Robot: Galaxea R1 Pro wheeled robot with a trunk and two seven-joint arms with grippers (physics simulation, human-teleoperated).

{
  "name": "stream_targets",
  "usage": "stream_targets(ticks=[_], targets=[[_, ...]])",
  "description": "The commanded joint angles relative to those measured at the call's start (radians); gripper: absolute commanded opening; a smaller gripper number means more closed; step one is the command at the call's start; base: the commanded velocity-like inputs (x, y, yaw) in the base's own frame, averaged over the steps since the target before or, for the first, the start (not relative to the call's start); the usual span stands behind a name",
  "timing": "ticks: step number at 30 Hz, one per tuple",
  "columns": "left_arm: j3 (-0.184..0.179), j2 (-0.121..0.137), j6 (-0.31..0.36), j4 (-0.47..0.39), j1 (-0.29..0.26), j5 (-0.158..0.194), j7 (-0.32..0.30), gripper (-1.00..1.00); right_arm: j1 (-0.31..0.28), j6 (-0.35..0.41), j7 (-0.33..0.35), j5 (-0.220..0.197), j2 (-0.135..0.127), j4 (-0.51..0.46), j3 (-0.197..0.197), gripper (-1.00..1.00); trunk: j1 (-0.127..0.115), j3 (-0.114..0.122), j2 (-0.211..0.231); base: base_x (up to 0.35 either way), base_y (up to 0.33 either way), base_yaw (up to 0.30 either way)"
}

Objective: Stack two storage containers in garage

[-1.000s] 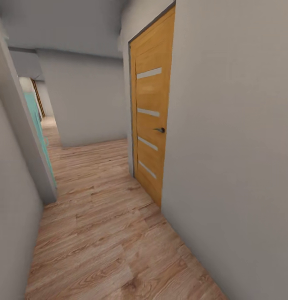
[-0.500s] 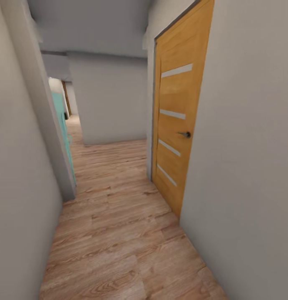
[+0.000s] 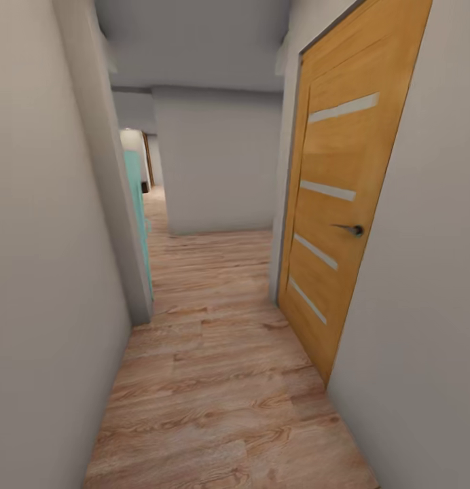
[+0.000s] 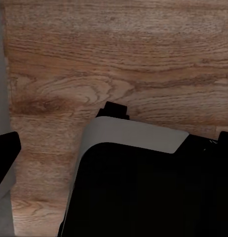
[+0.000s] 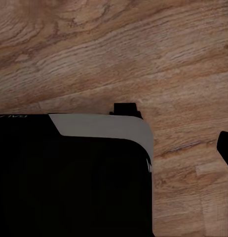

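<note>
Facing down a narrow corridor with a light wood plank floor (image 3: 214, 380) running ahead between pale grey walls. Close on the right, a wooden door (image 3: 340, 224) with four slim pale inset strips and a dark lever handle (image 3: 350, 229), shut flush in its frame, then plain right-hand wall (image 3: 425, 326) nearer the camera. On the left, a long grey wall (image 3: 45, 272) ending at a square corner, with a teal panel (image 3: 136, 204) just behind that corner. Straight ahead, a grey wall block (image 3: 218, 163) closing off the middle of the passage, leaving open floor bending right in front of it and a slimmer lane going on past its left side toward a far brownish door (image 3: 148, 159). Free floor across the whole width of the corridor, nothing lying on it. No red-orange bins anywhere in these views, so their place cannot be told. Wrist views looking down on wood grain over the robot's dark base with its grey rim (image 4: 136, 136) (image 5: 106, 127); a black tip at each picture's edge, too little to tell whether either gripper is wide or narrow.
</note>
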Motion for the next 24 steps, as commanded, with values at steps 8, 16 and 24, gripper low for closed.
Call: stream_targets(ticks=[8,16,24], targets=[[-0.007,0.0,-0.003,0.001,-0.001,0.008,0.003,1.0,-0.001,-0.004,0.004,-0.01,-0.004,0.003,0.011,1.0,0.001,-0.001,-0.001,0.315,-0.149,0.079],[-0.007,0.0,-0.004,0.001,-0.001,0.009,0.003,1.0,-0.001,-0.003,0.005,-0.01,-0.003,0.003,0.013,1.0,0.001,-0.001,-0.001,0.313,-0.164,0.001],[-0.006,0.001,-0.003,0.001,-0.001,0.01,0.003,1.0,-0.001,-0.001,0.01,0.003,-0.001,0.003,0.012,1.0,0.001,-0.001,-0.001,0.313,-0.164,0.0]])
